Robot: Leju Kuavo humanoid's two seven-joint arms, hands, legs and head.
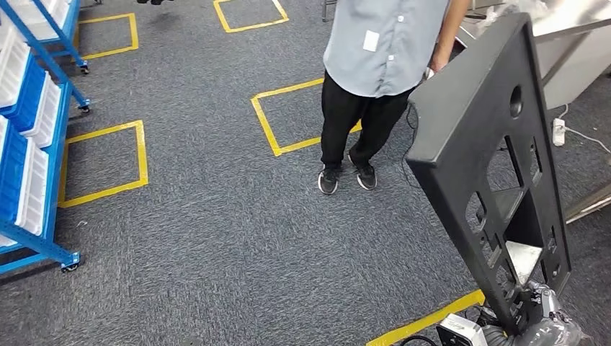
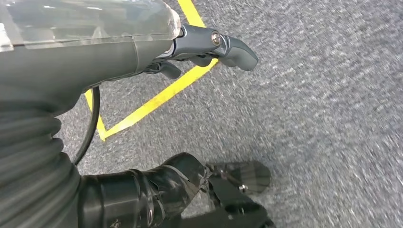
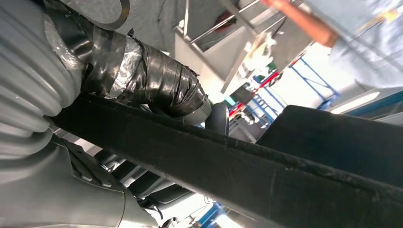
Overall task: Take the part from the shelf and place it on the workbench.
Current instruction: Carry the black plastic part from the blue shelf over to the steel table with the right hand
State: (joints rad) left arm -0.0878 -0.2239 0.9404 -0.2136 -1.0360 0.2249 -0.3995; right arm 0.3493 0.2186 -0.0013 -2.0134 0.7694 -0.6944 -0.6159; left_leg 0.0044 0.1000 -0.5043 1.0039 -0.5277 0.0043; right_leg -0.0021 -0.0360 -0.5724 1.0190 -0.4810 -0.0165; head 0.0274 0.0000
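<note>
A large black part point(image 1: 490, 166), a flat moulded panel pierced with cut-outs, rises tilted along the right side of the head view, its lower end near the bottom right corner of the frame. There the right hand point(image 1: 537, 324) is mostly hidden behind the panel and its wrappings. The right wrist view brings that grasp close: the taped thumb and dark fingers point(image 3: 218, 118) clamp over the panel's thick black edge point(image 3: 228, 166), holding the part.

A person point(image 1: 382, 79) in a grey shirt and black trousers stands at upper centre of the head view, cropped at the top, just beside the panel's upper end. A metal bench point(image 1: 576, 43) is partly visible at the upper right, behind the panel. A blue shelf point(image 1: 32, 130) with white bins runs down the left edge, cut off by the frame. Between them lies wide grey carpet floor point(image 1: 216, 238) marked with yellow tape squares point(image 1: 104, 162).

The left wrist view shows the left hand point(image 2: 199, 47) hanging over blurred carpet, fingers spread and gripping nothing.
</note>
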